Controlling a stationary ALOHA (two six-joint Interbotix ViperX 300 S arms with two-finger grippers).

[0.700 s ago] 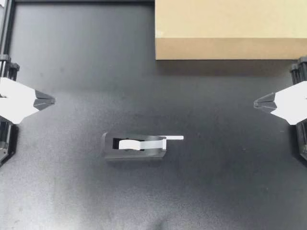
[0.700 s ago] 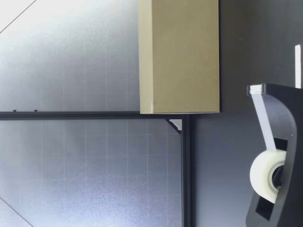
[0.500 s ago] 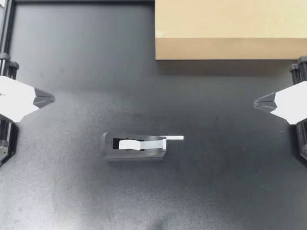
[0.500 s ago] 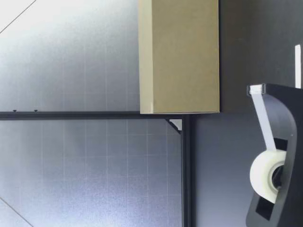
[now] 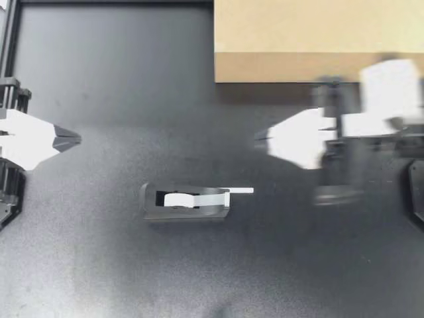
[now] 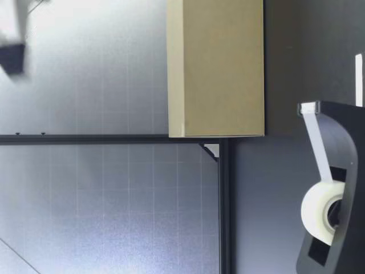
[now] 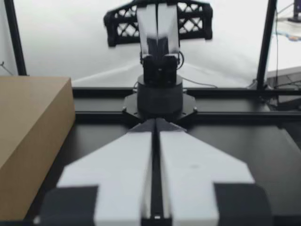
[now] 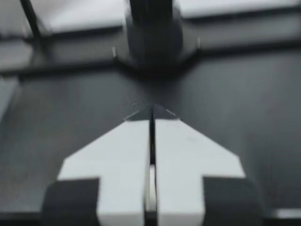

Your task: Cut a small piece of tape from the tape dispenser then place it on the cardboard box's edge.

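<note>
A black tape dispenser (image 5: 185,201) lies in the middle of the dark table, with a white roll and a short tape tab (image 5: 240,191) sticking out on the side toward my right arm. The cardboard box (image 5: 318,40) stands at the far edge. My left gripper (image 5: 78,138) hovers shut at the left side, well away from the dispenser. My right gripper (image 5: 257,138), smeared by motion, is shut and sits above and beyond the tape tab. The low view shows the dispenser (image 6: 339,171), its roll (image 6: 318,214) and the box (image 6: 217,68). Both wrist views show shut, bare grippers: left (image 7: 155,123), right (image 8: 151,111).
A black frame rail (image 6: 114,138) runs behind the table. The box (image 7: 28,127) lies beside my left gripper in its wrist view, with my right arm's base (image 7: 160,96) straight ahead. A blurred dark arm part (image 6: 12,57) hangs high above the table.
My right arm has swung in from the table's right side toward the middle, above the tape tab. The left gripper edged slightly inward. Dispenser and box have not moved.
</note>
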